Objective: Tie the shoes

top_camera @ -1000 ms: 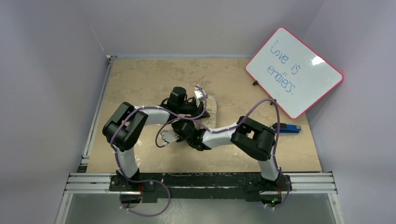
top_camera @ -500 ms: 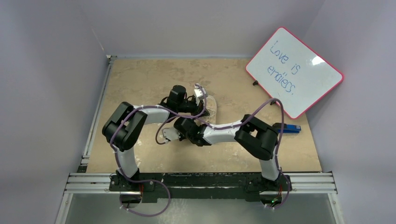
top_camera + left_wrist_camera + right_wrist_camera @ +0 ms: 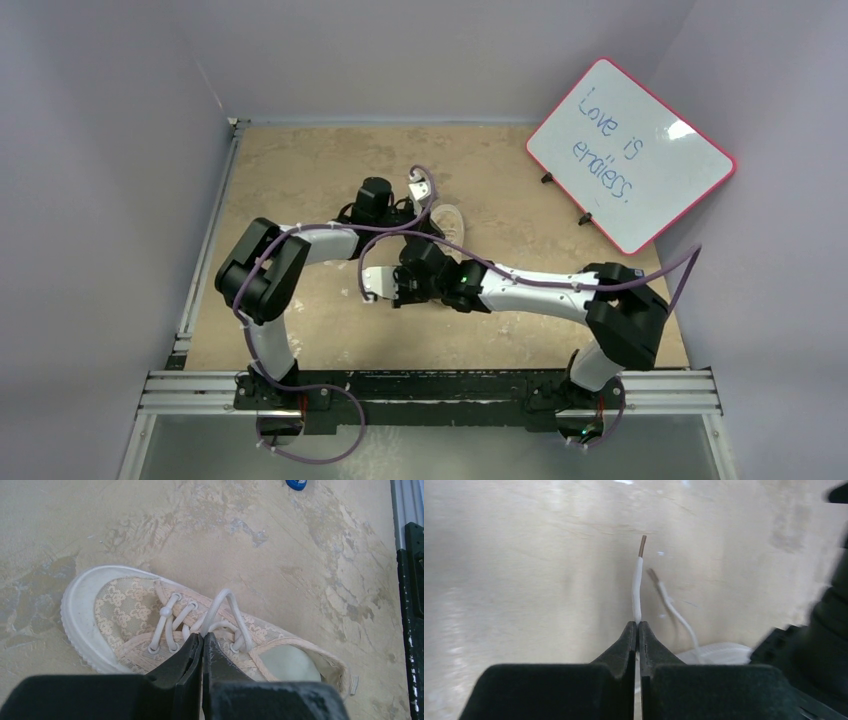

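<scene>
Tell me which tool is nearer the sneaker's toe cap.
Left. The left tool is shut on the laces over the sneaker, just behind the toe cap. The right tool is off the sneaker, shut on a lace end over the table.

Pale lilac walls [image 3: 110, 150] enclose my mottled tan surface [image 3: 300, 170]. Pink-framed whiteboard [image 3: 630, 150] stands tilted by the right wall. Aluminium rail [image 3: 680, 390] runs along near edge.
</scene>
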Robot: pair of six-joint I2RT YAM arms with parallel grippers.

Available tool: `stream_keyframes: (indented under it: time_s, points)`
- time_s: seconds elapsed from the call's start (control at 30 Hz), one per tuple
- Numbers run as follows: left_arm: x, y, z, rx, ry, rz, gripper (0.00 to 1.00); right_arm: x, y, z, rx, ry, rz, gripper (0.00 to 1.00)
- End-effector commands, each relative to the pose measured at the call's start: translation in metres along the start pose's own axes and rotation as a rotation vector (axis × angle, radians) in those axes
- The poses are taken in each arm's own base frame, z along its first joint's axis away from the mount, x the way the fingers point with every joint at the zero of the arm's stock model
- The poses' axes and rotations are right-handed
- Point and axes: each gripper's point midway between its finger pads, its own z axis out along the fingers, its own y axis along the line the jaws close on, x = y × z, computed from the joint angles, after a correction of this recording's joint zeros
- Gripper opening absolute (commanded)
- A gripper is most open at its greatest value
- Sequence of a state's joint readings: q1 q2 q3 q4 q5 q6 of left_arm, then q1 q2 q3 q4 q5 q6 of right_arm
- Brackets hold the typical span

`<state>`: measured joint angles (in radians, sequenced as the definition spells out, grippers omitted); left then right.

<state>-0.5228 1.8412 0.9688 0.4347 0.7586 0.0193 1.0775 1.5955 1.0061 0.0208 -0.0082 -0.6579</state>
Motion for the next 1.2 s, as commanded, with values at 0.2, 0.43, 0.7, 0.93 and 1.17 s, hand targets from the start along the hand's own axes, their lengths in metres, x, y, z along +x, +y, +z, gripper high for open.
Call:
stream_keyframes:
  time_s: [0.2, 0.43, 0.7, 0.93, 1.17]
  points:
    - [-0.041, -0.004, -0.006, 0.015, -0.151, 0.001, 0.0, -0.021, 0.055, -0.043, -0.246, -0.136, 0.266, 0.0]
    - [-0.051, -0.012, -0.015, -0.004, -0.273, -0.123, 0.0, -0.016, 0.027, -0.07, 0.004, -0.15, 0.724, 0.0]
    - [-0.05, -0.018, -0.033, -0.07, -0.364, -0.225, 0.0, 0.052, -0.014, -0.106, 0.385, -0.058, 1.352, 0.0]
    - [-0.054, -0.015, -0.042, -0.131, -0.388, -0.248, 0.0, 0.093, -0.042, -0.14, 0.454, 0.008, 1.608, 0.0]
    - [-0.053, -0.006, -0.045, -0.193, -0.371, -0.256, 0.0, 0.13, -0.015, -0.144, 0.396, 0.301, 1.716, 0.0]
